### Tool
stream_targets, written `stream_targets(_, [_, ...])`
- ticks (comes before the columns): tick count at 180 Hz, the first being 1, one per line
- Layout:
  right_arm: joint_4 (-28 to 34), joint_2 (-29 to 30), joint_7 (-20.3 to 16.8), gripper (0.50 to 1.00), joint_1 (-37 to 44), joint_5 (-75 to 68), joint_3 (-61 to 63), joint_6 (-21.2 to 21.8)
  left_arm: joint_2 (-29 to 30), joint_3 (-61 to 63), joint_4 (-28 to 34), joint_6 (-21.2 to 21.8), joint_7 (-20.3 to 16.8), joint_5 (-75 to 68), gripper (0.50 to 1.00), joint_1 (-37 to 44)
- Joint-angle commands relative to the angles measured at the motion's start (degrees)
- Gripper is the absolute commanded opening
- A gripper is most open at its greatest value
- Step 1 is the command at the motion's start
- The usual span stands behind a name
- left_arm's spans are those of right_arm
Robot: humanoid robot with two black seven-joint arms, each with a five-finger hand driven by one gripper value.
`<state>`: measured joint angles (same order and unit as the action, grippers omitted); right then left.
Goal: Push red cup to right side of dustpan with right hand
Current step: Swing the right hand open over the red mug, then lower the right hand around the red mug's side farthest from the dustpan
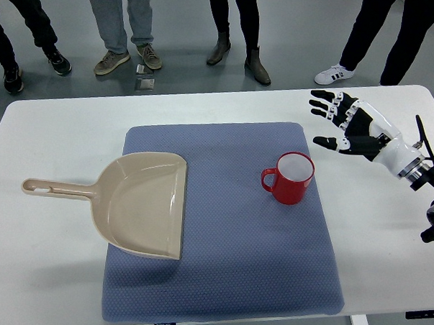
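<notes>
the red cup [291,179] stands upright on the blue mat [226,278], right of centre, its handle pointing toward nine o'clock, at the dustpan [139,202]. the dustpan lies on the left part of the mat with its mouth facing three o'clock and its long handle running off toward nine o'clock onto the white surface [46,270]. a clear strip of mat separates the two, so the cup sits on the dustpan's right but well apart from it. the right hand [345,121] hovers at about two o'clock from the cup, out over the surface just past the mat's far right corner, fingers spread wide and holding nothing, not touching the cup. the left hand does not show. this looks like the approach step: the push itself appears not to have begun. the next move seems to call for bringing the hand down to the cup's three o'clock side, then a low, steady sideways shove toward nine o'clock, contact kept near the base so the cup slides on the textured mat rather than tips, stopping just beside the dustpan's open edge. several people's legs stand at twelve o'clock beyond the surface.
</notes>
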<state>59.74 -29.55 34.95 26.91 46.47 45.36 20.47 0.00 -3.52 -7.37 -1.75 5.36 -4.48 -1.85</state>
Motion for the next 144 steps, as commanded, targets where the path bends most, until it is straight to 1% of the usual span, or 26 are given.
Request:
stream_targets(1, [-0.06,0.55,0.05,0.928,0.07,3.89,0.0,-0.51,0.0,0.0,-0.01,-0.01,0.0,0.0,1.0,0.0])
stream_targets(42, [-0.32,0.55,0.05,0.928,-0.01,9.17,0.0,-2.36,0.0,0.0,-0.01,-0.01,0.0,0.0,1.0,0.0])
stream_targets(107, [1.08,2.22,0.05,0.928,-1.68,15.06,-0.53,-1.31,0.0,0.0,0.07,-0.01,0.0,0.0,1.0,0.0])
stream_targets(144, [1.26,3.45,0.05,0.928,-2.3,17.34,-0.62,-1.92,0.0,0.0,-0.01,-0.01,0.0,0.0,1.0,0.0])
